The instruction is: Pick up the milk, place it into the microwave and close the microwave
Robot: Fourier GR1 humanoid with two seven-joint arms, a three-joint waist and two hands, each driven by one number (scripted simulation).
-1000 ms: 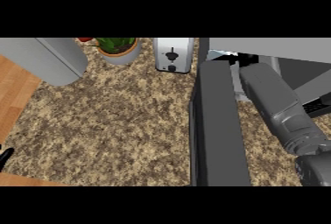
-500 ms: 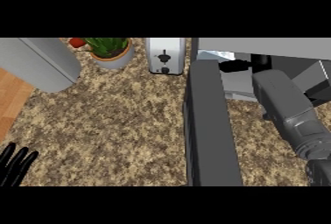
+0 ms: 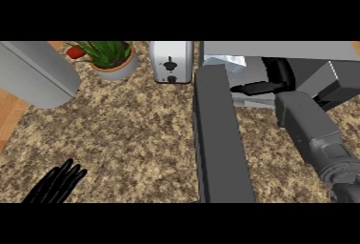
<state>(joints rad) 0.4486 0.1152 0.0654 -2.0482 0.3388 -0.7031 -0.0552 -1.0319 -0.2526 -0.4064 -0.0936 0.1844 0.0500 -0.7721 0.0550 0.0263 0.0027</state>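
Grey door (image 3: 221, 143): stands open; I'd withdraw before swinging it.
Right hand (image 3: 264, 87): inside microwave (image 3: 281, 50), 1 o'clock; fingers' state, can't tell.
Left hand (image 3: 56, 185): spread, 7 o'clock.

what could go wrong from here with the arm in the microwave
The right hand is reaching into the microwave beside the milk; pulling back, it could knock the milk over. The open microwave door stands edge-on next to the right forearm, so closing early could catch the arm.
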